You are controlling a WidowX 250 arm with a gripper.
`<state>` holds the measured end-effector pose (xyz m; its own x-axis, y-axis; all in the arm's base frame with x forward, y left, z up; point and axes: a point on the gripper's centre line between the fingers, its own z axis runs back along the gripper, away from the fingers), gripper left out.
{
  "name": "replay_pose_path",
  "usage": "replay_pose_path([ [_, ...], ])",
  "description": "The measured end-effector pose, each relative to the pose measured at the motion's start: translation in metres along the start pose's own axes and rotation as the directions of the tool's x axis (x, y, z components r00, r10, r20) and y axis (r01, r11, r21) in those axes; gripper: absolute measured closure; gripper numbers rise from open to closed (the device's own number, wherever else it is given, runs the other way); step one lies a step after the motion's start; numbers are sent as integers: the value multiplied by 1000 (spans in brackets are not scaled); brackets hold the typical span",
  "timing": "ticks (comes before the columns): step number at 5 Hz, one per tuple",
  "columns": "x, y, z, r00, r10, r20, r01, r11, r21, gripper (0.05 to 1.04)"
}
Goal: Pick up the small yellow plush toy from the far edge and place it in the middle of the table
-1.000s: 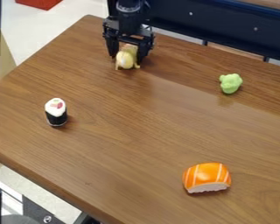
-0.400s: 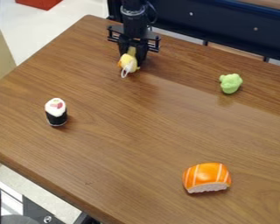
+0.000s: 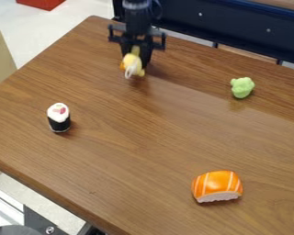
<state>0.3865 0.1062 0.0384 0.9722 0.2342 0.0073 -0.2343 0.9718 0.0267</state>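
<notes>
Yellow toy (image 3: 132, 64): grasped btwn fingers of hand (image 3: 136, 54), at far L part of worktop (image 3: 137, 151), nr back edge. Sushi roll, blk/wht (image 3: 59, 117): upright, L side. Green lump (image 3: 242, 87): R side, twd back. Orange sushi pc (image 3: 217, 186): front R.

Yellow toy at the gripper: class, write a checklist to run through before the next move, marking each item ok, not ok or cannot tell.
1. Yellow toy between the gripper's fingers: ok.
2. Toy lifted off the table: cannot tell.
3. White loop tucked away: not ok, it hangs out in front.
4. Green toy apart from the gripper: ok.
5. Black-and-white sushi roll upright: ok.
</notes>
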Motion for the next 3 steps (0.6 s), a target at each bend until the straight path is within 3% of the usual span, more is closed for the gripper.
replay_pose_path([
  [1, -4, -6, 30, 1000, -6, 19, 7, 999, -40, 745],
  [2, -25, -17, 49, 999, -28, 36, 30, 998, -50, 745],
  [3, -46, -30, 53, 997, -79, 18, 80, 995, -53, 745],
])
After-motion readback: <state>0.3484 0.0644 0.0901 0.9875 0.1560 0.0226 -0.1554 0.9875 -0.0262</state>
